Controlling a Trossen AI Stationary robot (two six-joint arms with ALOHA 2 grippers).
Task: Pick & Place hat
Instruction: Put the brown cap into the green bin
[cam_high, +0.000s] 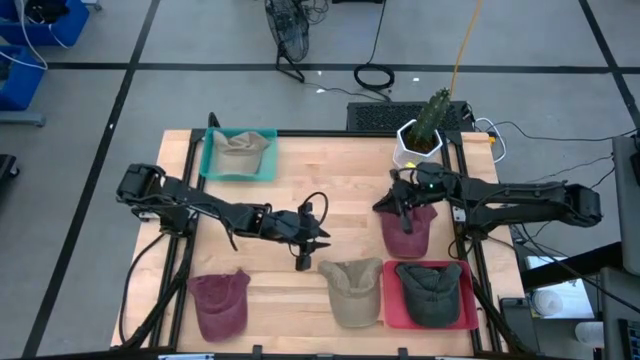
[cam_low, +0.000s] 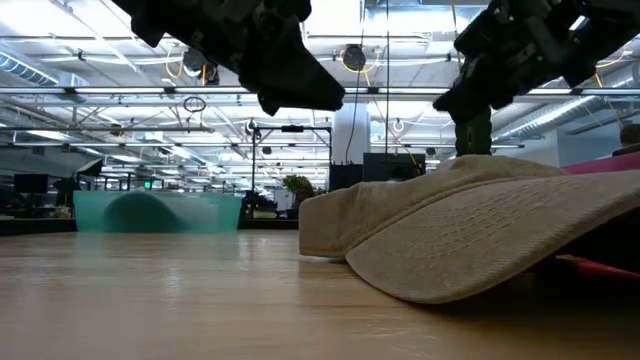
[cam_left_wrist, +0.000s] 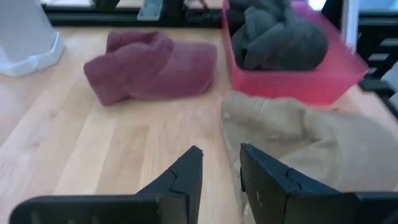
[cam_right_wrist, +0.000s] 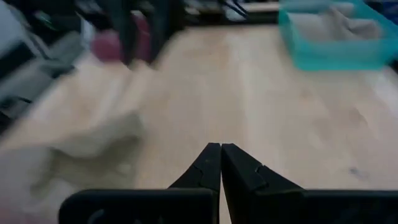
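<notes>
A beige cap (cam_high: 352, 290) lies flat near the table's near edge, its right side beside the red tray (cam_high: 389, 305); it also shows in the low view (cam_low: 470, 230) and the left wrist view (cam_left_wrist: 305, 143). My left gripper (cam_high: 304, 254) (cam_left_wrist: 221, 165) hangs open above the table, just left of and beyond this cap. A maroon cap (cam_high: 408, 232) (cam_left_wrist: 149, 68) lies right of centre. My right gripper (cam_high: 396, 205) (cam_right_wrist: 221, 154) is shut, with nothing between its fingers, raised over that cap's far left edge.
A dark grey cap (cam_high: 432, 290) sits in the red tray. A second maroon cap (cam_high: 220, 302) lies at the near left corner. The teal tray (cam_high: 210, 162) at far left holds another beige cap (cam_high: 241, 148). A white pot with a cactus (cam_high: 421, 138) stands at far right.
</notes>
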